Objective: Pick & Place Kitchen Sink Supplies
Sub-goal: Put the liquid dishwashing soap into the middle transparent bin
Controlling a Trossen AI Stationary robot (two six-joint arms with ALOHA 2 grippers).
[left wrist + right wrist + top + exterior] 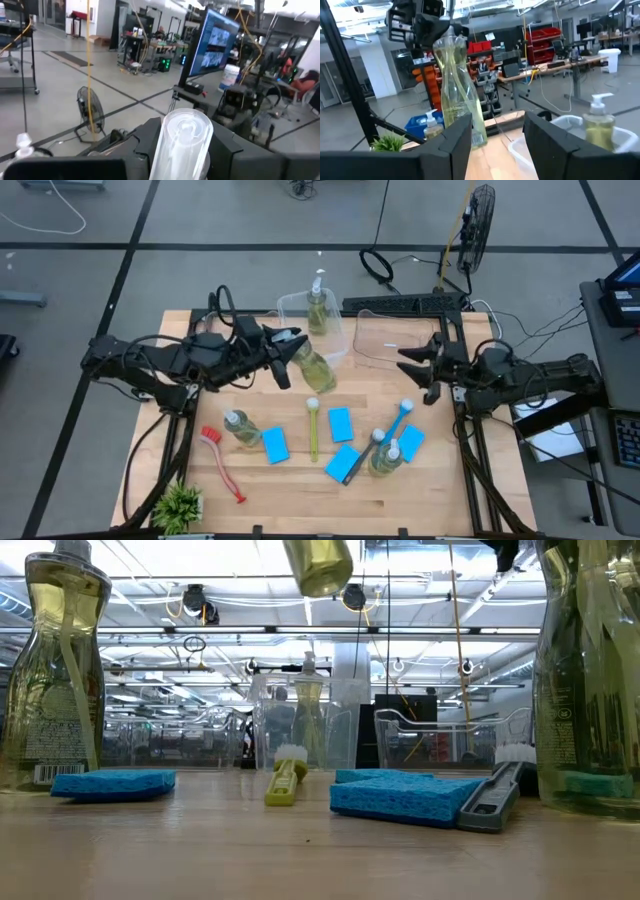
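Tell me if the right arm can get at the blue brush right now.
Probably yes: the right gripper is open and empty, hovering beyond the blue brush, which lies uncovered on the table, though a sponge and pump bottle crowd its handle.

Two tubs (385, 338) sit at the tabletop's (290, 490) upper middle; sponges (275, 445) and brushes (312, 430) lie below them, plant (178, 505) lower left.

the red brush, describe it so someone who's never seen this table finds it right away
Go to the wooden table and its front left corner, where the small green potted plant stands. Just beside the plant lies the red brush, handle angled toward the front edge. It is the only red item; the other brushes are yellow-green, blue and dark grey.
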